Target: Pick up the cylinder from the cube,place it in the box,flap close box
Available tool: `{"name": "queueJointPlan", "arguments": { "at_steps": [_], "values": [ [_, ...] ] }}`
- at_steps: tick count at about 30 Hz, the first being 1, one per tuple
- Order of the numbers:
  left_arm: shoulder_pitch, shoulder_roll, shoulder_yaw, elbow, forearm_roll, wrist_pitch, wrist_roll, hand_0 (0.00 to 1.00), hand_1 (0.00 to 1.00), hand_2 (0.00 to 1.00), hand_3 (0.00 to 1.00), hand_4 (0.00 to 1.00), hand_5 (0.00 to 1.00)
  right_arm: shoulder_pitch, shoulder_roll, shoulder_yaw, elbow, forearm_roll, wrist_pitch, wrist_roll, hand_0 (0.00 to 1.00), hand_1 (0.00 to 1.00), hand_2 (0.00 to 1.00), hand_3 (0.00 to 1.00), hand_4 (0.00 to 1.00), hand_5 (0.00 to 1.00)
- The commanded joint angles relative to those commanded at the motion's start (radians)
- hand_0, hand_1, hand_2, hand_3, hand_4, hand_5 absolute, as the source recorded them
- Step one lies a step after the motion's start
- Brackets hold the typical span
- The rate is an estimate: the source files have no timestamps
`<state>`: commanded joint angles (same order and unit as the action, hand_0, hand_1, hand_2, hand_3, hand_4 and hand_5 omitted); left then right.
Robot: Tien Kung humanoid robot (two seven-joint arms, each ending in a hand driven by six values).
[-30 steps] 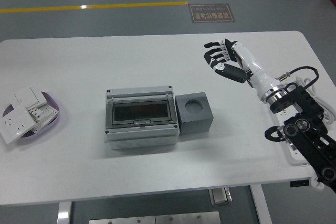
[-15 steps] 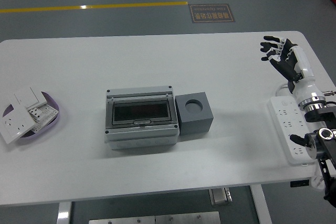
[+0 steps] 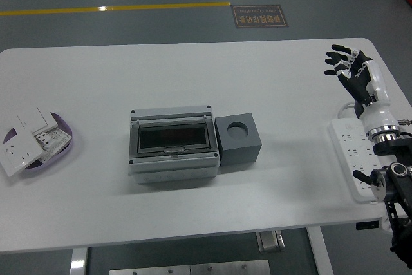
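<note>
A grey box (image 3: 172,144) with a dark see-through flap lies at the table's middle, flap down. A grey cube (image 3: 238,138) stands against its right side; the round hole in its top is empty. No cylinder shows in this view. My right hand (image 3: 348,67) is at the table's far right edge, fingers spread and holding nothing, well away from the cube and box. My left arm is out of view.
A white power strip (image 3: 355,159) lies at the right edge under my right forearm. A purple dish (image 3: 66,148) with white switch plates sits at the left edge. A yellow floor line and a floor sign show beyond the table.
My right hand has drawn back from near the table's middle-right to the far right edge, and the arm has swung upright; in the last half second it moved only slightly.
</note>
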<state>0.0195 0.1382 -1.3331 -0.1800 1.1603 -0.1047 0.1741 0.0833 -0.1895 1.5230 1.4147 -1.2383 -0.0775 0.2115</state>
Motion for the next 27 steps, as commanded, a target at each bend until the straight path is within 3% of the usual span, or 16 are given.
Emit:
{"name": "queueJointPlan", "arguments": {
  "at_steps": [19,27],
  "values": [
    [0.028,0.016,0.007,0.000,-0.017,0.006,0.007,0.638,0.672,0.662,0.708,0.757,0.317,-0.036,0.054,0.014,-0.022,-0.004,0.001,0.033,0.610,0.641,0.656,0.657,0.728,0.403],
    [0.031,0.010,0.013,0.000,-0.029,0.007,0.002,0.637,0.672,0.661,0.708,0.755,0.317,-0.045,0.051,0.008,-0.023,-0.012,0.006,0.025,0.609,0.641,0.656,0.655,0.729,0.403]
  ]
}}
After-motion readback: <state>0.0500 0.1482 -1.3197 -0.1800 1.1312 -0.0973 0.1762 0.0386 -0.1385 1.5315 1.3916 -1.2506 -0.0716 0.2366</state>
